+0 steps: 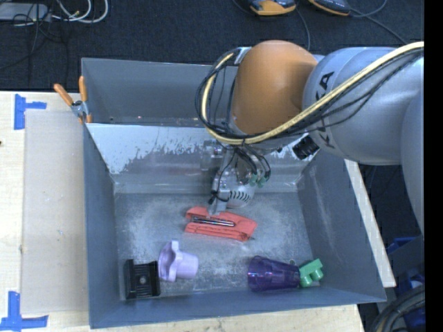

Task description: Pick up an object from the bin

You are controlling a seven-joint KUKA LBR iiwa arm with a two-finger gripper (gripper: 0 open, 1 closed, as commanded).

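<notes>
Seemingly the approach step: the gripper point(219, 205) hovers over the flat red piece point(221, 227), closure untellable; next, lower and clamp.

black block point(140, 279) front-left | lilac cup point(177, 261) beside it | purple bottle point(272, 274) touching green piece point(311, 271) front-right

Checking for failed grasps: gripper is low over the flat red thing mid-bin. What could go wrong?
The gripper sits at the far edge of the flat red piece, not its middle, so the piece may tip or slip if lifted. It lies flat on the bin floor, so pressing lower might scrape metal.
</notes>
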